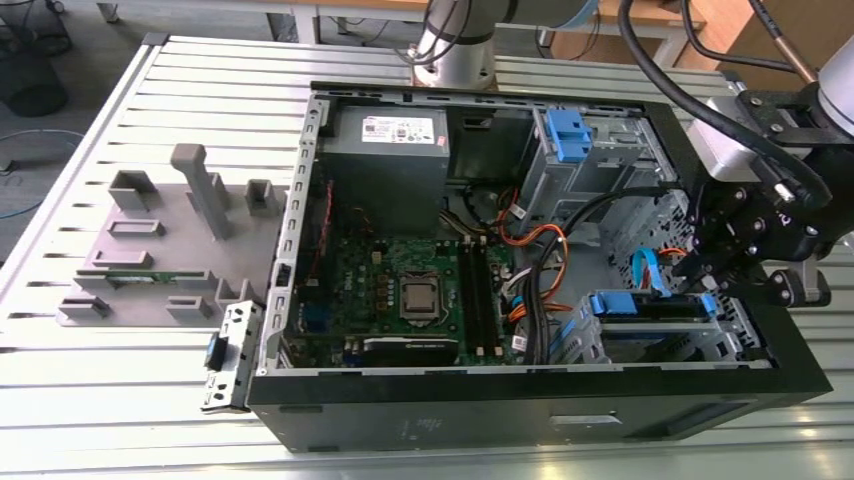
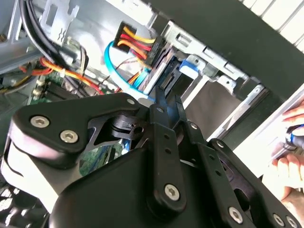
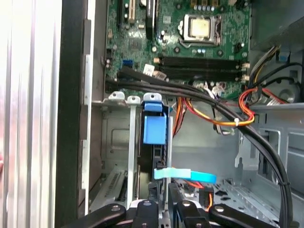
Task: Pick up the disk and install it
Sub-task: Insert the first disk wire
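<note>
Inside the drive cage at the corner of the open computer case (image 1: 534, 400), the disk (image 3: 154, 130) sits edge-on in its slot, its blue carrier end showing, apparently seated or nearly so. The pincer (image 2: 166, 107) hangs just above that end with its fingers drawn narrow, close together, and whether they grip anything I cannot tell. The blue cable (image 3: 185, 175) and the orange wires (image 3: 209, 114) run right beside the slot, so a crooked push could snag them or jam the carrier against the cage wall.
</note>
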`<action>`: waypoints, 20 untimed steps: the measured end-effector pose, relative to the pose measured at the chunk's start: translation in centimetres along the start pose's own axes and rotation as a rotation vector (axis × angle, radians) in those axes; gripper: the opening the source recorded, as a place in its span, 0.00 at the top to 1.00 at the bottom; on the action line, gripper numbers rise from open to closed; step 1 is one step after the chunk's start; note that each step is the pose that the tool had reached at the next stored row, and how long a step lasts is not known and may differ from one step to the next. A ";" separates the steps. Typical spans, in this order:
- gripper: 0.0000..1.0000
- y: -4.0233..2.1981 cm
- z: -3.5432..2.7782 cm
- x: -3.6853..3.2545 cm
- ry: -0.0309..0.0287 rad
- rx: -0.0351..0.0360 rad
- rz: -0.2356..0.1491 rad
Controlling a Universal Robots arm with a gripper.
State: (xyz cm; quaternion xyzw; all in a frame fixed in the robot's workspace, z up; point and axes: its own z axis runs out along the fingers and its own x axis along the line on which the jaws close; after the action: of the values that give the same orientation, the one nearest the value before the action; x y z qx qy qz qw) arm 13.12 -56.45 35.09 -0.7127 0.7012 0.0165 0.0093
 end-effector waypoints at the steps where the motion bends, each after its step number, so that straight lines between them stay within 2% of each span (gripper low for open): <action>1: 0.77 -0.01 0.00 -0.01 -0.0001 -0.0098 0.000; 20: 0.77 -0.01 0.00 -0.01 -0.0005 -0.0292 0.001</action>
State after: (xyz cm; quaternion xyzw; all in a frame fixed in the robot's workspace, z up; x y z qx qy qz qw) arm 13.13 -56.44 35.09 -0.7124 0.7013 0.0269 -0.0010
